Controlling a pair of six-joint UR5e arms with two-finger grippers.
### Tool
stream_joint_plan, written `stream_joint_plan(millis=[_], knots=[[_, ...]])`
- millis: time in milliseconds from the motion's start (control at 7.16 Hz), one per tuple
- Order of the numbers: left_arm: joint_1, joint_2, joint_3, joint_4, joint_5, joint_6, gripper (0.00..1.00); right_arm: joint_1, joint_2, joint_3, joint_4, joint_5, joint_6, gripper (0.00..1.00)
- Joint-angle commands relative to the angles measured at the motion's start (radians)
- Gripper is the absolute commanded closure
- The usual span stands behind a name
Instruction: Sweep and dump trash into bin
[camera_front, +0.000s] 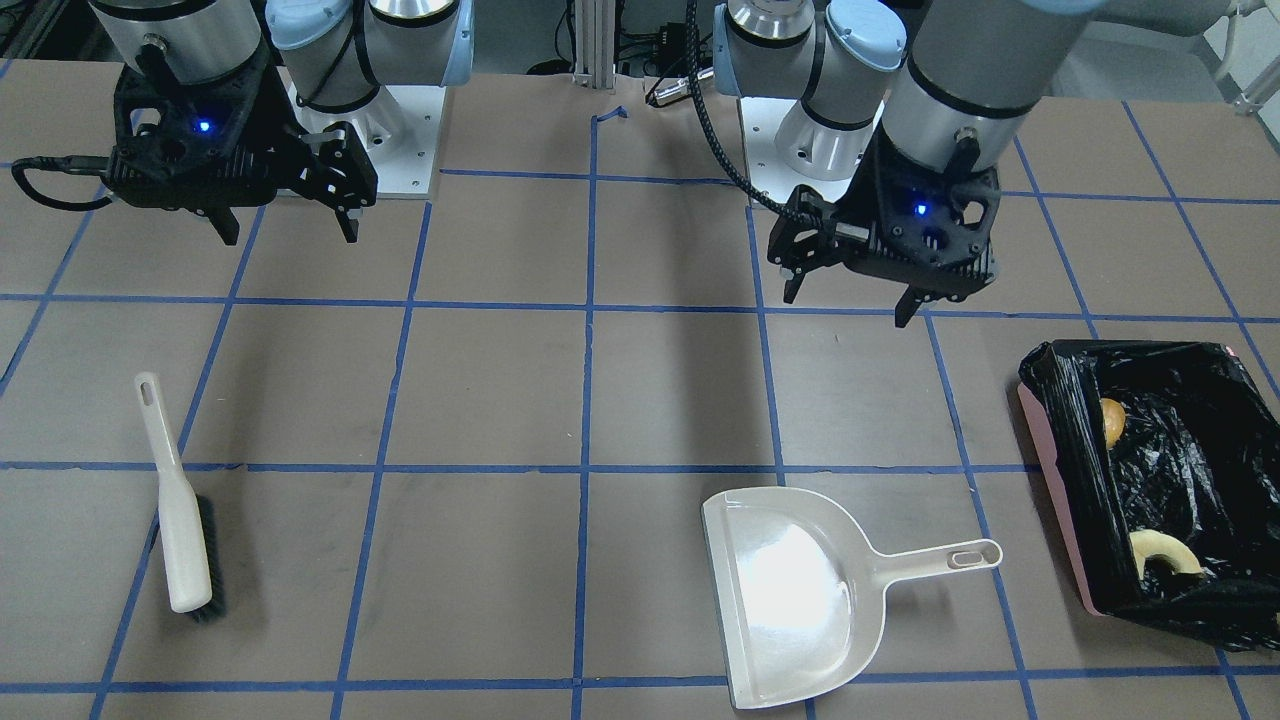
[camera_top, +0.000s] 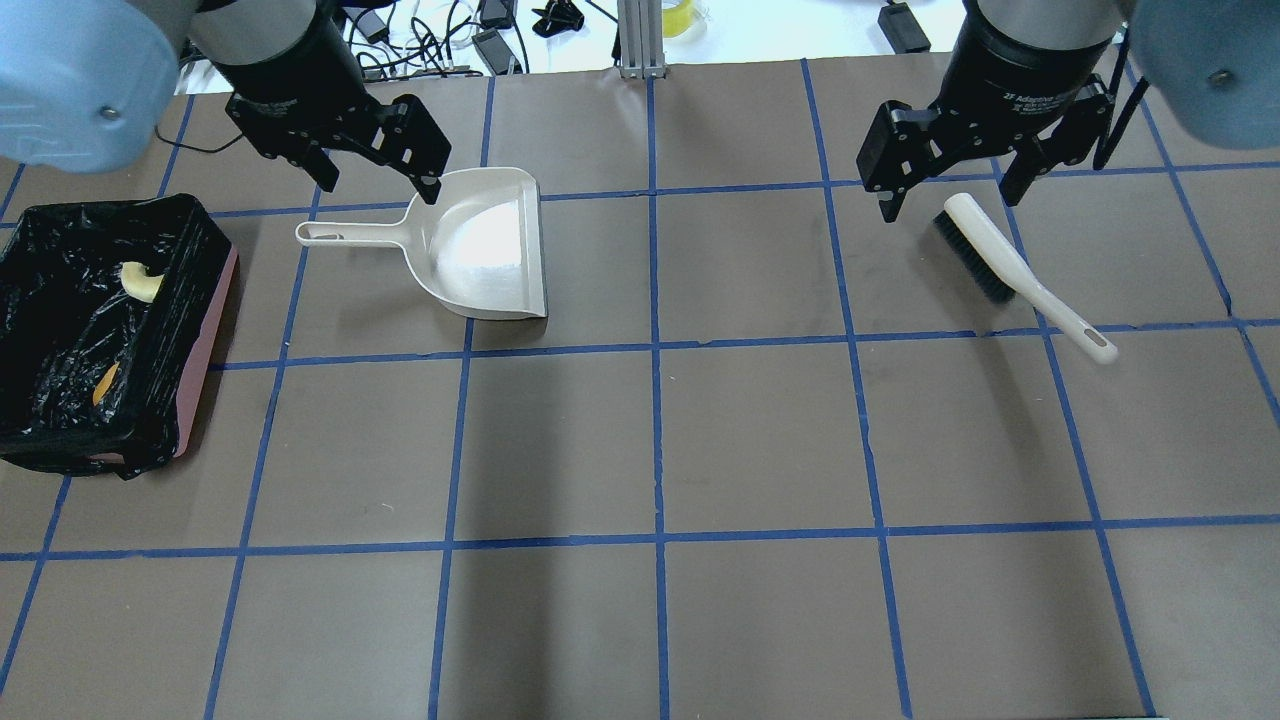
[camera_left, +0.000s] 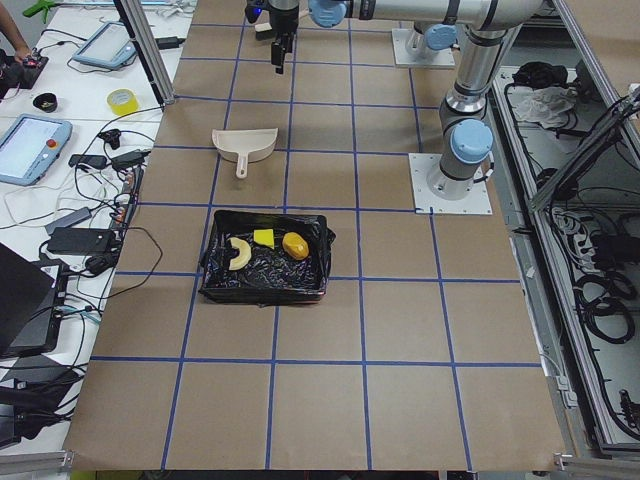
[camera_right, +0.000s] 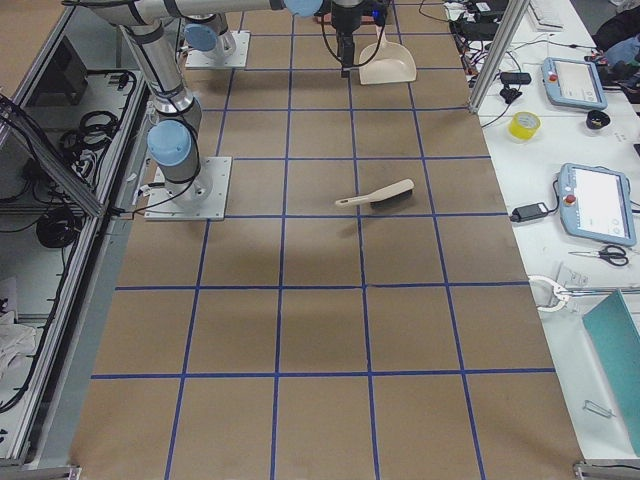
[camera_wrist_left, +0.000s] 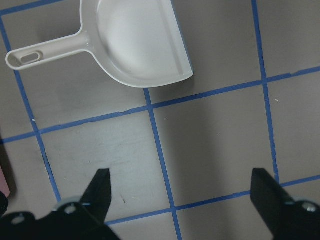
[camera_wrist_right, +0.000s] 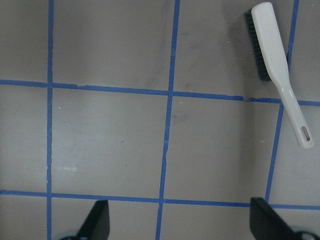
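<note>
The pink bin (camera_front: 1052, 472) with its black bag stands at the table's left end and also shows in the overhead view (camera_top: 207, 335). The trash lies inside it: the brown potato-like oval (camera_front: 1112, 421), the cream crescent (camera_front: 1163, 551) and the yellow-green sponge wedge (camera_left: 264, 237). The beige dustpan (camera_top: 482, 248) lies empty on the table. The beige brush (camera_top: 1012, 266) lies flat on the right side. My left gripper (camera_top: 381, 190) hovers open and empty above the table beside the dustpan. My right gripper (camera_top: 948, 205) hovers open and empty above the table beside the brush.
Blue tape lines grid the brown table. Both arm bases (camera_front: 400, 110) stand on white plates at the robot's side. Tablets, cables and a tape roll (camera_left: 122, 101) lie on a side bench beyond the table's far edge.
</note>
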Motion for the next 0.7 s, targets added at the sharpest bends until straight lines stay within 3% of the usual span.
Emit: stream_joint_plan(millis=[0, 559], knots=[[0.0, 0.054, -0.048, -0.006, 0.007, -0.09, 0.0, 0.0, -0.005, 0.001, 0.034, -0.007, -0.001, 0.0], [0.011, 0.078, -0.065, 0.005, 0.005, -0.078, 0.0, 0.0, -0.011, 0.001, 0.026, -0.007, -0.006, 0.0]])
